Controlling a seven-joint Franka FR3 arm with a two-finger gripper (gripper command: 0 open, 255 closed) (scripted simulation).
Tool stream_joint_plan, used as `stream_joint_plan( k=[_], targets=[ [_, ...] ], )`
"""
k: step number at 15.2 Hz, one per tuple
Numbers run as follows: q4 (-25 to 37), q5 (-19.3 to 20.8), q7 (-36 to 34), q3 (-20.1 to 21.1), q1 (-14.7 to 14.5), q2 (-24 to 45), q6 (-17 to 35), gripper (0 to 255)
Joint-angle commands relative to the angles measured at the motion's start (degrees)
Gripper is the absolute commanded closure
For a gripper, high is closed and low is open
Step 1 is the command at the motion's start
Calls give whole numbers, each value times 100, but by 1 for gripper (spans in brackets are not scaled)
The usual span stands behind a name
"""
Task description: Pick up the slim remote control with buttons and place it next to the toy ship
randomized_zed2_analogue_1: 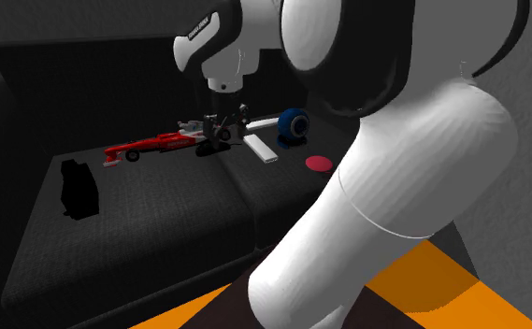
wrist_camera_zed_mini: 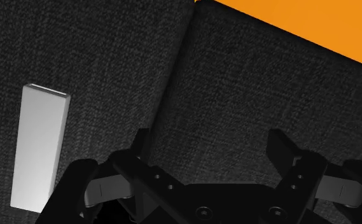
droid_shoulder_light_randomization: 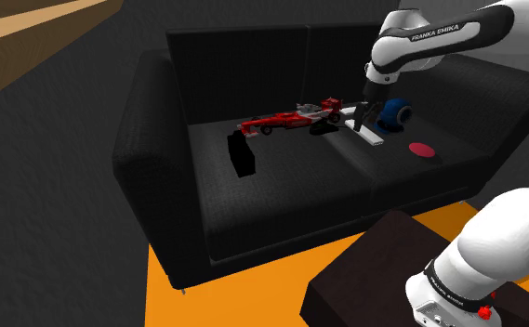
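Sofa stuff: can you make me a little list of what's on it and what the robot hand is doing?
surface: black sofa
remote: slim white bar, lying flat on the seat, not held
gripper: open, over the seat with the remote off to one side
red toy: race car, near the backrest
other things: blue round thing, red disc, black block

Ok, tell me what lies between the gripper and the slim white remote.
Bare black sofa cushion, in the wrist view; the remote lies beside the open gripper, untouched.
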State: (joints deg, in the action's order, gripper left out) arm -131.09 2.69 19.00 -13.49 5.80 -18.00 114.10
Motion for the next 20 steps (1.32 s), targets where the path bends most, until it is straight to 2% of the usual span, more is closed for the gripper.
stream_joint_plan(
  k=[1,11,20],
  targets=[
    [188,-20,115,-126,49,377,196,0],
    [1560,-482,852,-656,410,2324,744,0],
    [3286,-1109,1407,-787,1024,4112,737,0]
  ],
)
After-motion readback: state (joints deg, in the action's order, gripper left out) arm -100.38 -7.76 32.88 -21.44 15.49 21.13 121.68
